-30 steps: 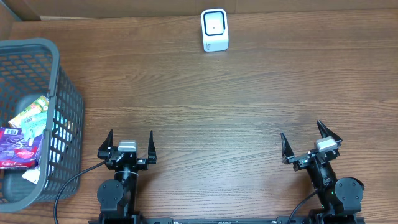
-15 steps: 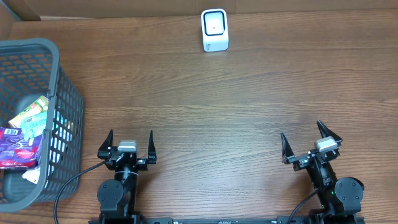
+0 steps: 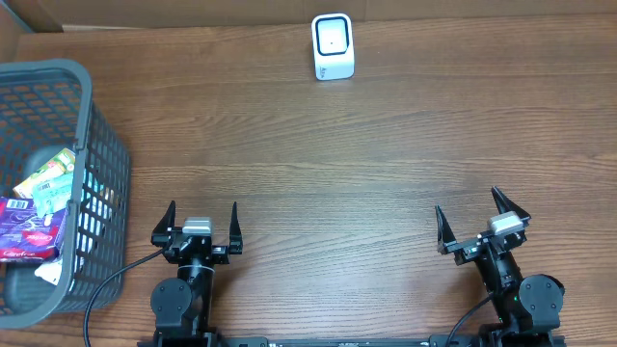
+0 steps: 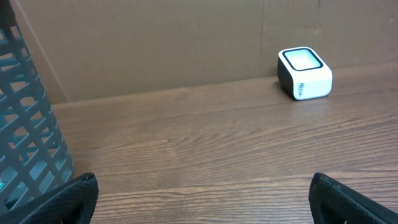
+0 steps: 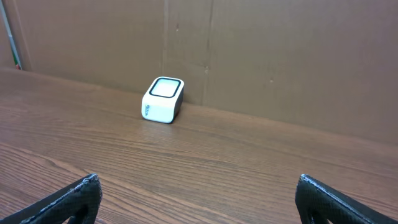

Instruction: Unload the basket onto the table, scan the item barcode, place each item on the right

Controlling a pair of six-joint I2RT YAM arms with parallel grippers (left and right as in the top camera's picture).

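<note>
1. At the near edge of the table (image 3: 318,164), the left gripper (image 3: 202,206) and the right gripper (image 3: 468,204) both stand wide and hold nothing.
2. The items, such as a purple packet (image 3: 27,231), lie in the grey basket (image 3: 93,145) at the left. I judge the left gripper should take one by its edges, leaving the barcode uncovered.
3. Far, at the centre, stands the white scanner (image 3: 333,46); the barcode should be turned to its window.
4. The print on the packets and on the scanner is too small to read.

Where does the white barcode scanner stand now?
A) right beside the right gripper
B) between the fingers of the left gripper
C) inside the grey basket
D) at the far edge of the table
D: the white barcode scanner stands alone at the far edge of the table, apart from the grey basket, the left gripper and the right gripper.
</note>
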